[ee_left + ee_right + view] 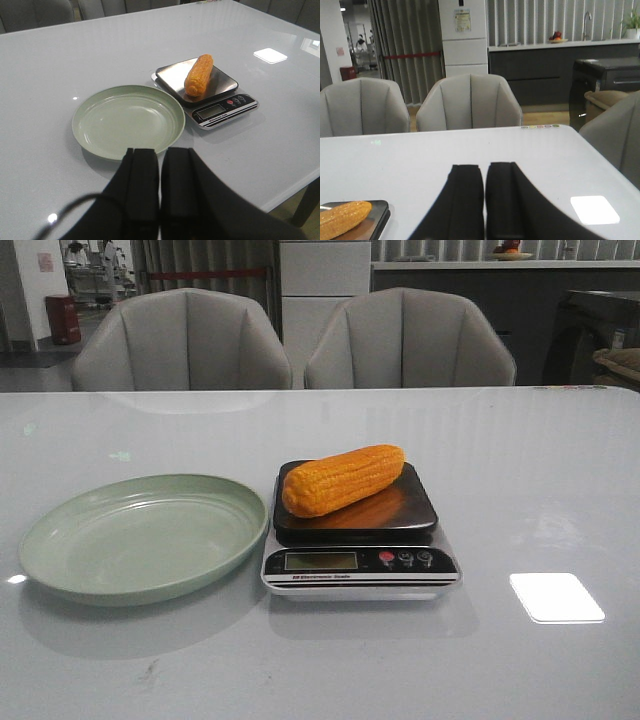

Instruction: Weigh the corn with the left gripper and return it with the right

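The orange-yellow corn (pixel 343 479) lies diagonally on the dark platform of the kitchen scale (pixel 360 565). It also shows in the left wrist view as corn (pixel 199 74) on the scale (pixel 225 108), and partly in the right wrist view as corn (pixel 342 218). My left gripper (pixel 160 152) is shut and empty, hanging back from the table near the plate's rim, far from the corn. The right gripper (pixel 485 167) is partly open, with nothing in it, off to the right of the scale (pixel 379 216). Neither gripper appears in the front view.
A pale green plate (pixel 60 530) sits empty just left of the scale; it appears as the plate (pixel 90 107) in the left wrist view. Two grey chairs (pixel 180 340) stand behind the table. A bright light patch (pixel 556 597) reflects right of the scale.
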You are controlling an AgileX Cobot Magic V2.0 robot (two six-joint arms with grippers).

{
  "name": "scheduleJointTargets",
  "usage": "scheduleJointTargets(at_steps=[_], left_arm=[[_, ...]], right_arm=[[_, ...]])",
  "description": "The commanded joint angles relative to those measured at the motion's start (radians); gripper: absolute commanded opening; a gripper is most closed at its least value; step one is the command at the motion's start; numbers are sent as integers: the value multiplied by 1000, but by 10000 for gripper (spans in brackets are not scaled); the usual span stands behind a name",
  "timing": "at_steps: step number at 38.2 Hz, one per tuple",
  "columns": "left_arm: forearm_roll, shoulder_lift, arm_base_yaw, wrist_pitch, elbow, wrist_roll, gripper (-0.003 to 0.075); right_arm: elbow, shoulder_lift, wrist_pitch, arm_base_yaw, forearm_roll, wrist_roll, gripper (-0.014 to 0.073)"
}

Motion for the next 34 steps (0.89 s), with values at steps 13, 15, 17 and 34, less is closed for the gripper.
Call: scheduleJointTargets(at_steps=[13, 15, 17, 34], left_arm=[[-4, 14, 3, -75, -25, 0, 114], [-4, 14, 3, -75, -25, 0, 114], [-4, 14, 3, -75, -25, 0, 114], [-4, 14, 3, -75, -25, 0, 114]], right_arm=[[-197, 315, 192, 6, 2, 2, 190], [-197, 315, 182, 6, 4, 2, 195], [-197, 315, 186, 9, 25, 4, 226], [-293, 477, 179, 245, 130, 9, 597]])
